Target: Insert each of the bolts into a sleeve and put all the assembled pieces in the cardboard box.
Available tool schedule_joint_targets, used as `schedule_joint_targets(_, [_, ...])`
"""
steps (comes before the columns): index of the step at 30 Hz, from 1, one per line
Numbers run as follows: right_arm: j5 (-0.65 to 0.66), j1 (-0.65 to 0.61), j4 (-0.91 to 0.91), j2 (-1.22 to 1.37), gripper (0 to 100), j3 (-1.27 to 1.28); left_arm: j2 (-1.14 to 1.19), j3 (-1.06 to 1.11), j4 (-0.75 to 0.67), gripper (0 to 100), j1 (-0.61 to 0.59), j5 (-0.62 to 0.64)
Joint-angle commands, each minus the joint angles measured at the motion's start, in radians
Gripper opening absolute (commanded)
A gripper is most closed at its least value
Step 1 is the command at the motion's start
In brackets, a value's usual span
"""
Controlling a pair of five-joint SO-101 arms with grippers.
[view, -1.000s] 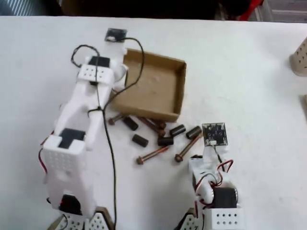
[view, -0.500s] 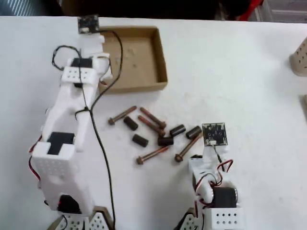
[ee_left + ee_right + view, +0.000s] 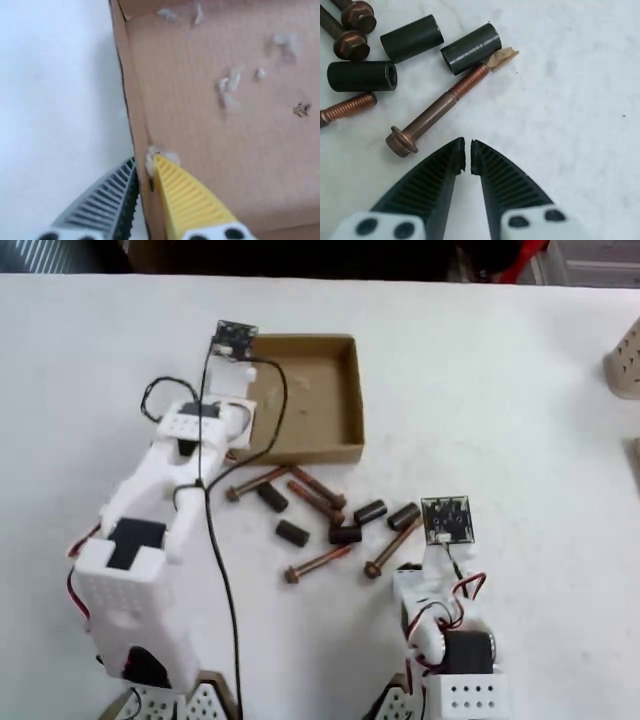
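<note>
The cardboard box [image 3: 351, 390] lies open at the far middle of the table with nothing in it. My left gripper [image 3: 145, 162] is shut on the box's left wall [image 3: 131, 100], with the grey finger [image 3: 100, 210] outside and the yellow finger [image 3: 185, 200] inside; from above, this gripper [image 3: 243, 400] sits at the box's left side. Several copper bolts [image 3: 318, 563] and black sleeves [image 3: 292, 534] lie loose in front of the box. My right gripper [image 3: 467, 150] is shut on nothing, its tips just short of a bolt [image 3: 437, 110] whose threaded end touches a sleeve [image 3: 470, 47].
More sleeves [image 3: 412, 37] and bolt heads [image 3: 350, 45] lie close together beyond the right gripper [image 3: 408, 575]. A beige pegged object [image 3: 625, 360] stands at the right edge. White tabletop is bare to the right of the parts.
The left arm swung the box to the far left and straightened it, then brought it back a little to the right and nearer. The right arm and the loose parts stayed put.
</note>
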Motion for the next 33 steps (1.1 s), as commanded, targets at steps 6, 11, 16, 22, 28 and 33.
schedule_joint_targets(6, [0.009, 0.007, -0.01, -0.01, 1.8, 0.003, -0.128, 0.087, -0.018, 2, 0.087, -0.15])
schedule_joint_targets(11, [0.009, 0.007, -0.01, -0.01, 1.8, 0.003, -0.249, 0.199, -0.029, 2, 0.113, -0.132])
schedule_joint_targets(16, [0.009, 0.007, -0.01, -0.01, 1.8, 0.003, -0.275, 0.204, -0.08, 2, 0.041, -0.02])
schedule_joint_targets(22, [0.009, 0.007, -0.01, -0.01, 1.8, 0.003, -0.275, 0.21, -0.1, 2, 0.019, -0.006])
schedule_joint_targets(28, [0.009, 0.007, -0.01, -0.01, 1.8, 0.003, -0.269, 0.215, -0.224, 2, 0.018, -0.005])
schedule_joint_targets(33, [0.009, 0.007, -0.01, -0.01, 1.8, 0.003, -0.16, 0.206, -0.345, 2, 0.018, -0.005])
